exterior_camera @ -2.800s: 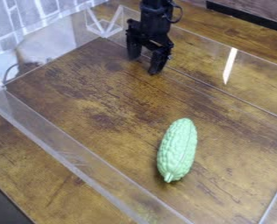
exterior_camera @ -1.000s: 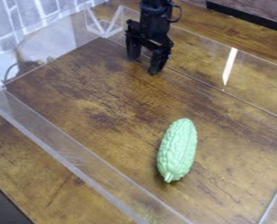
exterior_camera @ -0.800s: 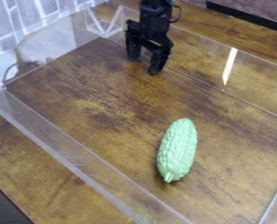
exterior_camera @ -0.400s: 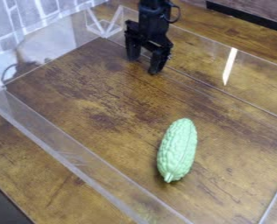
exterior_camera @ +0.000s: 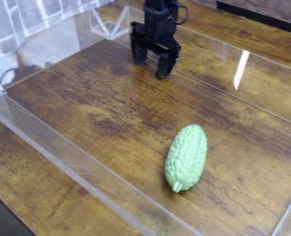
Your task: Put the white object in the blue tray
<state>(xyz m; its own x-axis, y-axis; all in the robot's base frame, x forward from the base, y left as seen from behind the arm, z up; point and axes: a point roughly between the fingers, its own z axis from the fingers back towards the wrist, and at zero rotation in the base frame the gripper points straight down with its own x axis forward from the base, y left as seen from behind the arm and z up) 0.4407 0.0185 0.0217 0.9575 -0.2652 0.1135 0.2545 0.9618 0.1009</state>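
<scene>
At the near left corner, a bit of something dark [exterior_camera: 3, 219], too cut off to name. Along the near left side, a long see-through wall [exterior_camera: 80, 169], slanting down toward the near edge. At the near right, a fat, bumpy, pale green vegetable [exterior_camera: 186, 159], lying on the brown wood table [exterior_camera: 98, 111]. Long way pointing near to far, with the little stem end on the near side and the round end on the far side. Well apart from the black gripper [exterior_camera: 156, 61]. Hard to tell if meant as the white object, or where to find the blue tray.

Across the middle, brown wood with dark streaks and shiny spots. On the right, past the vegetable, a thin white strip [exterior_camera: 241, 69], standing out bright against the brown.

At the far side, a bit right of the middle, the black gripper, pointing down low over the wood. Jaws spread wide apart, with nothing to be seen in their hold. Hard to tell if touching the wood. At the far left, something whitish with faint lines [exterior_camera: 23, 23], behind the see-through stuff.
</scene>
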